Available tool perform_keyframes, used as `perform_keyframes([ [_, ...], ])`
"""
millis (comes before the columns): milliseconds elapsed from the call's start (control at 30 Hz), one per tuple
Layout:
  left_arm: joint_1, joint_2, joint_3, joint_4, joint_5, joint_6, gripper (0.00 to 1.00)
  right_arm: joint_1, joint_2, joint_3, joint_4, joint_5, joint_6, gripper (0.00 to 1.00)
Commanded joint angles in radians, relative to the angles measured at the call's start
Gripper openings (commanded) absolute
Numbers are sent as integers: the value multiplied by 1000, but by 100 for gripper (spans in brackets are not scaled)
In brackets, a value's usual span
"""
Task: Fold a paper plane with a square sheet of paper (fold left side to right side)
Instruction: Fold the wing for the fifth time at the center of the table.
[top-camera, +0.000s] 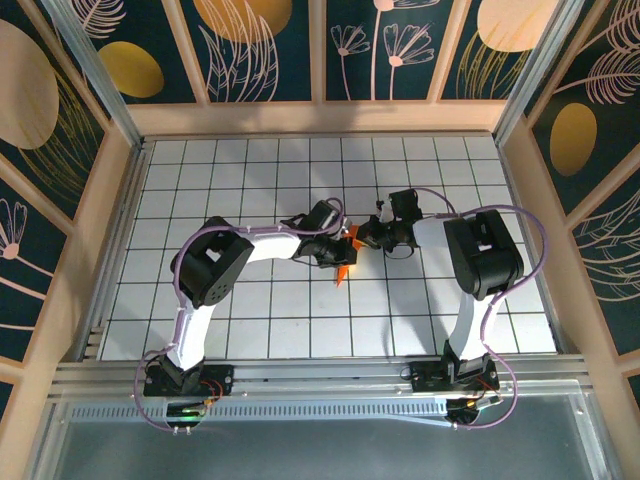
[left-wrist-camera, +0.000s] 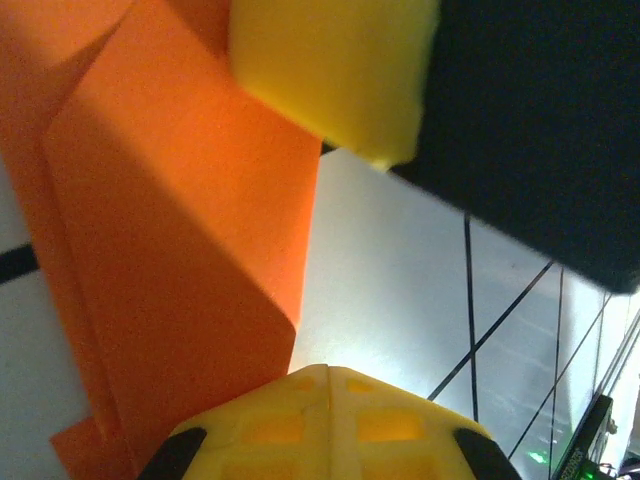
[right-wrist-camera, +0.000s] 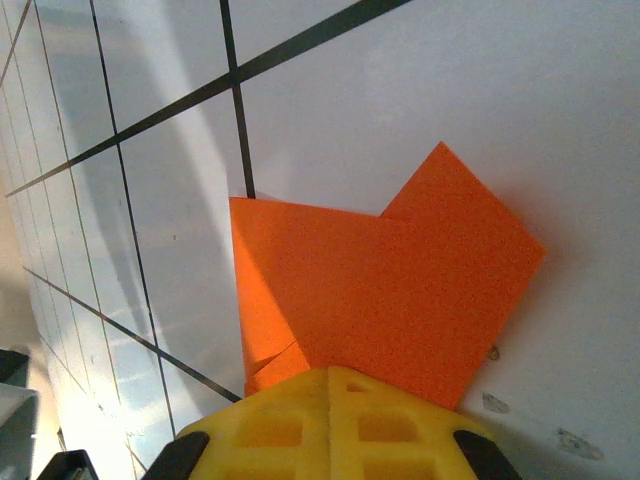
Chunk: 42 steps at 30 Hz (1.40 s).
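Work surface: white table (top-camera: 250, 180) ruled with a dark grid, walled by dark blue panels (top-camera: 260, 50) printed with gold discs and pale leaf outlines.
Task item: thin bright orange sheet of paper (top-camera: 344, 262), already folded into overlapping flaps.
Item location: near the middle of the table, between the two arms' tips, with a narrow point aimed toward the near edge.
Item detail, right wrist view: sheet (right-wrist-camera: 390, 300) spread over the white surface, one square corner jutting to the upper right, a straight edge at the left beside a grid line, a soft shadow along the edges.
Item detail, left wrist view: sheet (left-wrist-camera: 180, 250) layered, with a long crease running down the left side.
Left gripper (top-camera: 337, 250): reached in from the left. Yellow fingers (left-wrist-camera: 280, 430) pressed together, seam closed, tips (left-wrist-camera: 328, 400) against the sheet's lower part.
Right gripper (top-camera: 363, 240): reached in from the right, just beside the left one. Yellow fingers (right-wrist-camera: 280, 430) pressed together, tips (right-wrist-camera: 330, 400) against the sheet's near edge.
Grip: cannot tell whether paper lies clamped between either pair of pads or merely under the tips.
Further part, left wrist view: yellow pad (left-wrist-camera: 330, 70) on a black body (left-wrist-camera: 540, 130), lying over the sheet's upper edge.
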Motion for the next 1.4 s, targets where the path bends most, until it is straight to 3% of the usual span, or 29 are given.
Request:
perform_keyframes([
  [0,1,29,39,-43,-33,30,0,5,31,-36,-49,38,-16,0],
  [367,0,54,56,-80,-53,55,0,5,31,-32,-61,50,-22,0],
  [1367,-33,-227,-291,-1,37,161,0,3,14,54,-133,61,-49,0],
])
